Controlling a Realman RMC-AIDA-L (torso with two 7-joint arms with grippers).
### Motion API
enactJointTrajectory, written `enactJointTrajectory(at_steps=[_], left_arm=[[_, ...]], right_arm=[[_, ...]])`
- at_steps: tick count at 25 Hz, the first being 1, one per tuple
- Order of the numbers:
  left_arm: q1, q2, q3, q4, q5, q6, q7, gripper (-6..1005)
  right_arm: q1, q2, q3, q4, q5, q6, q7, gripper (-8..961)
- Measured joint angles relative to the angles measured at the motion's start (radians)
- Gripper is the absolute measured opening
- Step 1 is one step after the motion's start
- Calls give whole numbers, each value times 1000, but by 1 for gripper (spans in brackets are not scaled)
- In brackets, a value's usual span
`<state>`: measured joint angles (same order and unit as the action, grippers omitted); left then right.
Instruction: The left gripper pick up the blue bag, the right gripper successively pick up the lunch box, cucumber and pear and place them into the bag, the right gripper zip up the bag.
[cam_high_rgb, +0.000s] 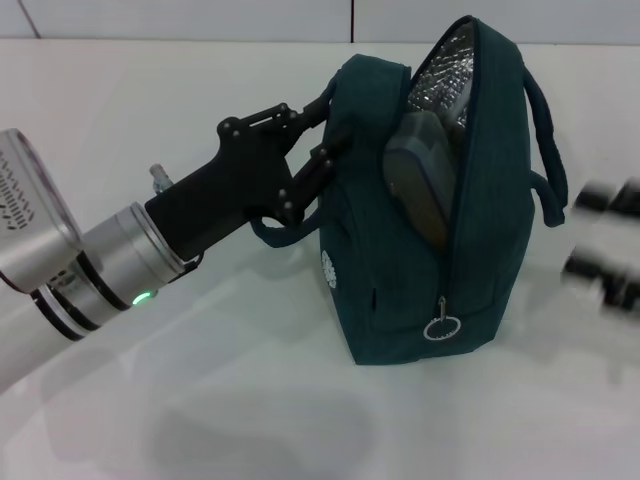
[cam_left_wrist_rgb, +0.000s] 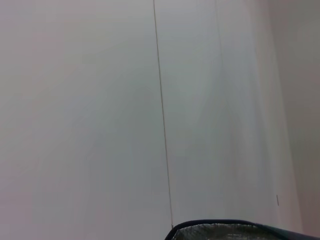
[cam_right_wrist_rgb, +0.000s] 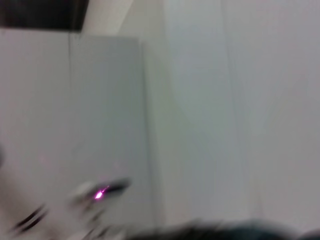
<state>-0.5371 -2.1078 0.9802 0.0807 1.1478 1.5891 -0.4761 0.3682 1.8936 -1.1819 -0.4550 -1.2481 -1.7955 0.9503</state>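
1. Bag (cam_high_rgb: 400, 290): upright on the white table (cam_high_rgb: 200, 420), right of centre in the head view, mouth unzipped and facing up.
2. Silvery lining (cam_high_rgb: 445, 75): exposed at the open top; also seen as a strip (cam_left_wrist_rgb: 225, 232) in the left wrist view.
3. Zipper: open along most of its length; ring pull (cam_high_rgb: 441, 328) hanging low on the near face.
4. Lunch box (cam_high_rgb: 420, 185): inside the bag, tilted on edge, partly showing through the opening.
5. Handles: one loop (cam_high_rgb: 545, 150) raised on the right side; the other (cam_high_rgb: 280, 235) on the left side, at the left gripper.
6. Left gripper (cam_high_rgb: 318, 135): entering from the left, clenched on the bag's left edge near the top, fingers (cam_high_rgb: 300, 185) touching the fabric.
7. Left arm (cam_high_rgb: 90, 270): silver-white, green light on.
8. Right gripper (cam_high_rgb: 605, 245): at the right border, beside the bag and apart from it; blurred, finger state cannot be told.
9. Cucumber, pear: not visible in any view.
10. Right wrist view: blurred pale surfaces mostly.
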Motion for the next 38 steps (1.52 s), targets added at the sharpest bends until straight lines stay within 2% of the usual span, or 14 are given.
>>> enactJointTrajectory(at_steps=[3, 5, 7, 10, 17, 23, 28, 35, 38], left_arm=[[-12, 0, 0, -9, 0, -4, 4, 306], [-22, 0, 0, -18, 0, -11, 6, 306], [-30, 0, 0, -27, -2, -14, 6, 306], [-34, 0, 0, -31, -2, -15, 7, 305], [-36, 0, 0, -32, -2, -15, 7, 305], [-37, 0, 0, -33, -2, -15, 7, 304], [-38, 0, 0, -34, 0, -9, 7, 304], [-38, 0, 0, -41, 1, -4, 3, 304], [-40, 0, 0, -47, 1, 4, 5, 303]], right_arm=[[52, 0, -2, 5, -180, 21, 65, 615], [87, 16, -1, 9, -280, 57, 103, 613], [111, 40, -1, 5, -354, 95, 128, 611], [130, 68, -2, -1, -402, 156, 147, 607], [160, 110, -4, -2, -427, 277, 154, 600], [167, 120, -8, -1, -427, 306, 154, 601], [190, 129, -62, 5, -427, 305, 152, 601], [197, 134, -75, 11, -424, 286, 148, 600], [189, 134, -75, 11, -400, 283, 146, 572]])
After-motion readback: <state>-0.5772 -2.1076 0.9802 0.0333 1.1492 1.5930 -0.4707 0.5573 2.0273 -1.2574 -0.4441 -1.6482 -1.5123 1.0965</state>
